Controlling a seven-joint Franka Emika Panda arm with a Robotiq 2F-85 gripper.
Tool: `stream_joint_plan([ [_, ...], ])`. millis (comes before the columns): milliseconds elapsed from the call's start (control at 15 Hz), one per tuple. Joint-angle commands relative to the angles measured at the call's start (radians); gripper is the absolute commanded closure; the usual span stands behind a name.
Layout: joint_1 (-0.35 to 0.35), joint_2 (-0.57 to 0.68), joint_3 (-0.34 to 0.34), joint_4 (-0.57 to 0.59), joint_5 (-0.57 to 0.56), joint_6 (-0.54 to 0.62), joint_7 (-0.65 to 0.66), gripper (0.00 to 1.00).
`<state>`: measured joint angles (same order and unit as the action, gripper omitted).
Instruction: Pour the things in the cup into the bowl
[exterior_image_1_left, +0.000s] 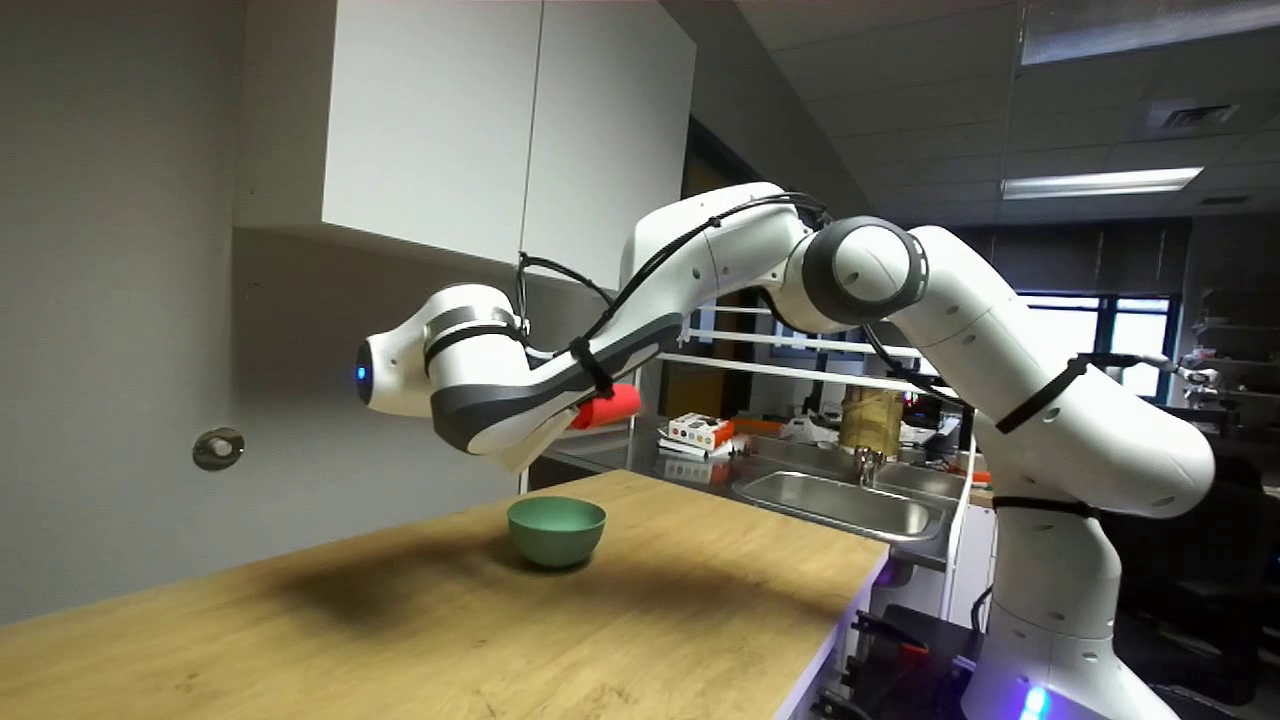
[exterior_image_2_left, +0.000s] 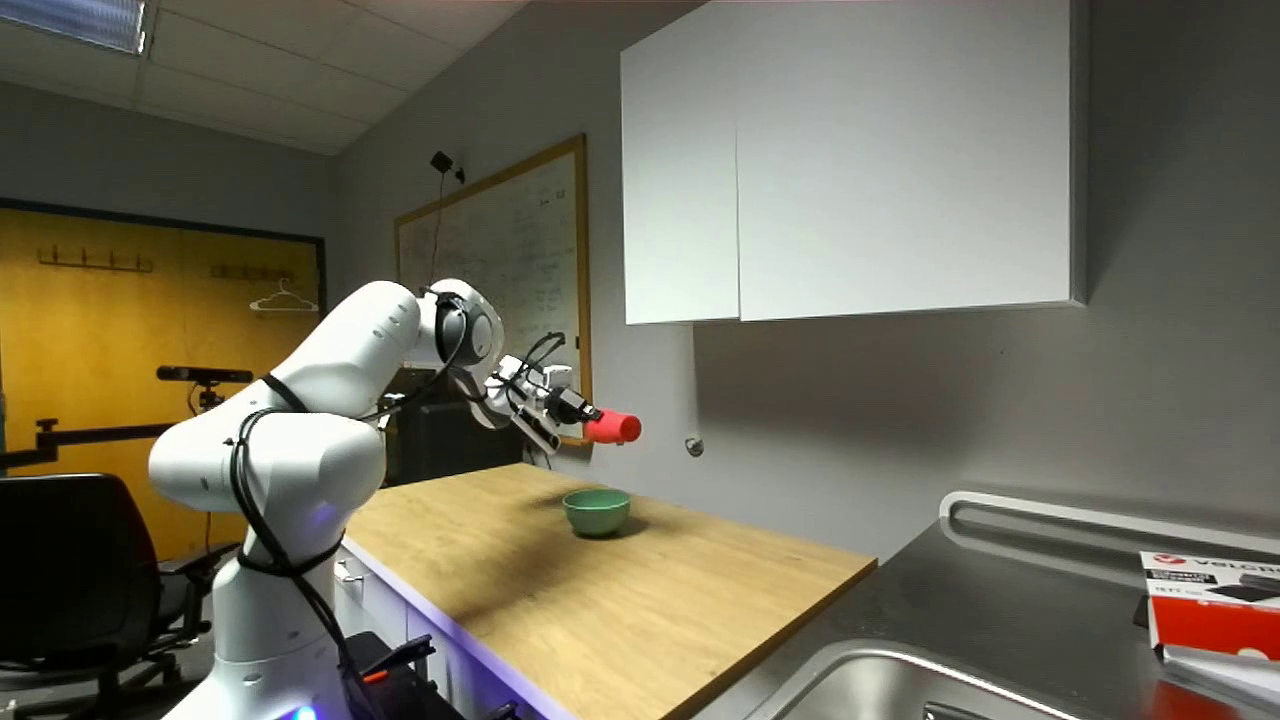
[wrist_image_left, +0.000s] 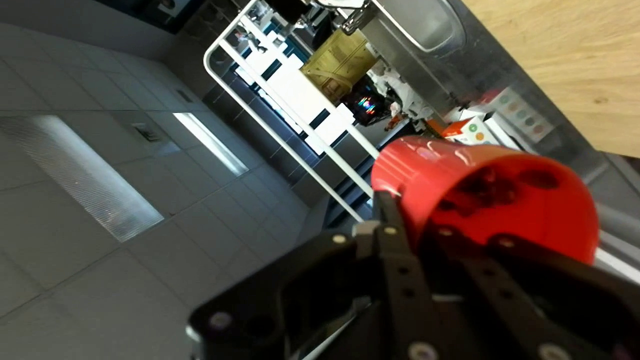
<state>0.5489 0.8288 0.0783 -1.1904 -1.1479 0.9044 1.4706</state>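
The red cup (exterior_image_1_left: 610, 405) is held in the air, tilted onto its side, in both exterior views (exterior_image_2_left: 613, 428). In the wrist view the cup (wrist_image_left: 425, 167) has its opening facing the camera, with several dark things inside (wrist_image_left: 482, 190). My gripper (wrist_image_left: 417, 222) is shut on the cup's wall, one finger outside and one inside the rim. The gripper (exterior_image_2_left: 585, 412) also shows in an exterior view; elsewhere the arm hides it. The light-green bowl (exterior_image_1_left: 556, 535) stands upright on the wooden table, below the cup and apart from it, also in an exterior view (exterior_image_2_left: 597, 515). The bowl's inside is mostly hidden.
The wooden table (exterior_image_1_left: 430, 630) carries the bowl. A white wall cabinet (exterior_image_1_left: 440, 130) hangs above the back of the table. A metal sink (exterior_image_1_left: 840, 500) and a counter with boxes (exterior_image_1_left: 700, 430) lie beside the table. A white rail (wrist_image_left: 300, 120) shows behind the cup.
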Motion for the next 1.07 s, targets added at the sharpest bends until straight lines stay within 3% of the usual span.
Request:
stream_joint_plan([
  [0,0.019,0.065,-0.016,0.104,-0.059,-0.081,-0.019,0.98],
  [467,0.026,0.119,-0.016,0.172,-0.115,-0.168,-0.067,0.98],
  [1000,0.05,0.155,-0.043,0.189,-0.264,-0.226,-0.183,0.98],
])
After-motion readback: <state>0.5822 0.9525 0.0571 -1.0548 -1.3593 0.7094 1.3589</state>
